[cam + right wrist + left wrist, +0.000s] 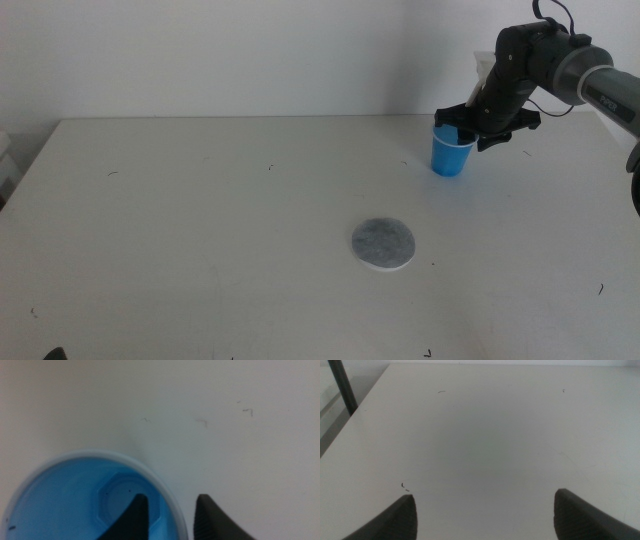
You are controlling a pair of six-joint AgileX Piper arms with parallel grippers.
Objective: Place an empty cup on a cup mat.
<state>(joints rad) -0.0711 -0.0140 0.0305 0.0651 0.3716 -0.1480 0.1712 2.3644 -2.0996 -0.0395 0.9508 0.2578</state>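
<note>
The blue cup [452, 150] stands upright at the far right of the table, empty, blue inside [65, 495]. My right gripper [468, 124] reaches down from the right onto its rim. In the right wrist view the gripper [169, 499] has one jaw inside the cup and one outside, closing on the pale rim. The cup's base touches the table. The grey speckled cup mat [383, 243] lies flat nearer the front, left of the cup and apart from it. My left gripper [485, 505] is open and empty over bare table at the front left.
The white table [200, 220] has a few small dark marks. A wall runs behind its back edge. A dark post [342, 387] stands off the table's side in the left wrist view.
</note>
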